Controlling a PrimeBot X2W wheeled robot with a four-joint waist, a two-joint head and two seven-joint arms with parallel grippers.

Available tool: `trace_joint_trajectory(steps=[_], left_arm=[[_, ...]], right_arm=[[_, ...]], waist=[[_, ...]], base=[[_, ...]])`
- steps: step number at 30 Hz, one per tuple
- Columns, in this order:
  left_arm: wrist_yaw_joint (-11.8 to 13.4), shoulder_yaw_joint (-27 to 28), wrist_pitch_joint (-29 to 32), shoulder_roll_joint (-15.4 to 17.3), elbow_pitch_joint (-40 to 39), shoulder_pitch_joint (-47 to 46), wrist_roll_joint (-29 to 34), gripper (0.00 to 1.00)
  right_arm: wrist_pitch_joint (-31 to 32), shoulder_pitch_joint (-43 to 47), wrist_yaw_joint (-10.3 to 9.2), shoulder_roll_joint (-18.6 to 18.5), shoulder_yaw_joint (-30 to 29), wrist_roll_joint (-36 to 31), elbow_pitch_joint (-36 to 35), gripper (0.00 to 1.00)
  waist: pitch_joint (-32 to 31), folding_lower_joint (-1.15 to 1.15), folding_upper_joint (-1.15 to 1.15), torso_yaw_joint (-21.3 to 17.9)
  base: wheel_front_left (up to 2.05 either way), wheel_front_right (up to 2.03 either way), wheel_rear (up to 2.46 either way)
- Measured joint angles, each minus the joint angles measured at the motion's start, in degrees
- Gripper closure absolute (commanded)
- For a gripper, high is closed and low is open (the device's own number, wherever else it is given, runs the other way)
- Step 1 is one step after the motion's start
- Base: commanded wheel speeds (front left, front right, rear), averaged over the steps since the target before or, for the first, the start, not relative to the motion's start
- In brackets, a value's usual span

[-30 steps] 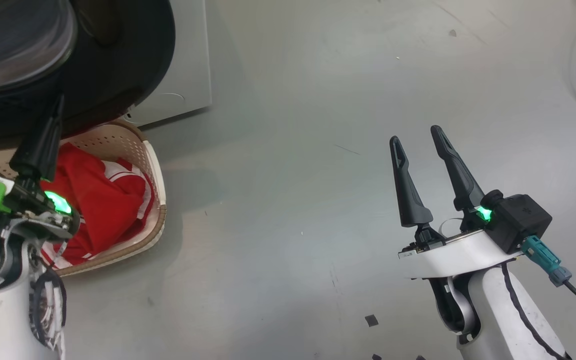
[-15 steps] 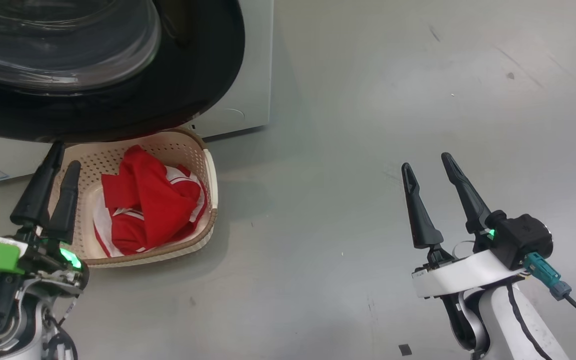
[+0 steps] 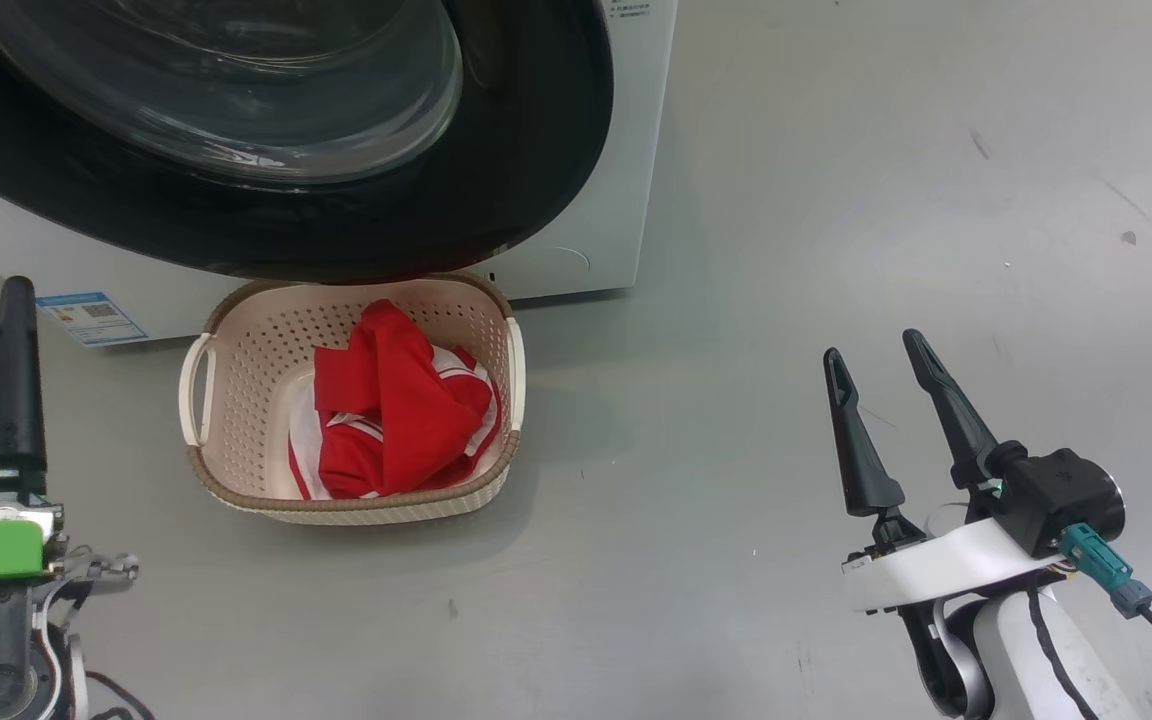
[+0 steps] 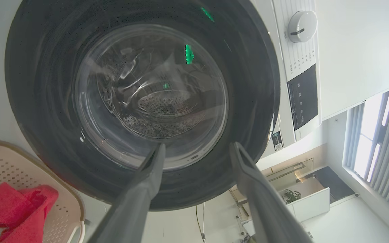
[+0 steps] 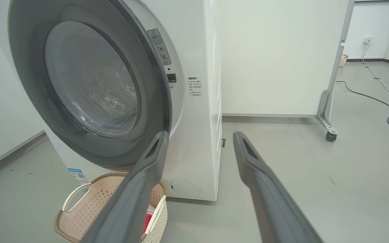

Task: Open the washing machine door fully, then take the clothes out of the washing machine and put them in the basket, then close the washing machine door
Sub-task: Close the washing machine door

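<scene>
The washing machine door [image 3: 266, 190], a black rim around a glass bowl, hangs over the basket [image 3: 226, 440] on the floor. Beside the door's right edge a latch slot shows on the washing machine [image 5: 198, 135], so the door is not flush. Red clothes [image 3: 396, 410] with white stripes lie heaped in the basket. My left gripper [image 3: 14, 290] stands left of the basket, edge-on in the head view. In the left wrist view the left gripper [image 4: 198, 148] is open and empty, facing the door [image 4: 140, 94]. My right gripper [image 3: 886, 355] is open and empty over bare floor, well right of the basket.
The grey floor [image 3: 736, 250] spreads to the right of the machine. A wheeled white partition [image 5: 329, 101] stands behind the machine, with a cable [image 5: 370, 98] on the floor past it. A blue label [image 3: 91, 315] sits low on the machine's front.
The head camera has swung, so the machine and basket sit further right in the picture. My left gripper's fingers have parted, and it now stands left of the basket instead of over it.
</scene>
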Motion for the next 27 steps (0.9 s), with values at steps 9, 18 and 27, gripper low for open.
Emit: trace_joint_trajectory(steps=[9,18,27], left_arm=[[-0.01,-3.19,-11.47,6.76,-5.67,4.60,26.64,0.00],[0.54,-8.62,-17.30,9.18,-3.16,11.66,47.10,0.00],[4.31,-13.37,-19.25,7.82,-0.14,15.93,54.71,0.00]], right_arm=[[0.00,0.07,0.44,0.02,-0.38,-1.05,-1.13,0.00],[0.00,1.76,0.48,0.11,-0.66,-1.51,-1.40,0.00],[0.00,4.49,0.43,0.36,-0.85,-1.51,-0.02,0.00]], waist=[[-1.69,0.00,0.00,2.56],[-3.01,0.00,0.00,2.95],[-4.70,-0.01,0.00,2.77]], base=[[0.00,0.00,0.00],[0.00,0.00,0.00],[0.00,0.00,0.00]])
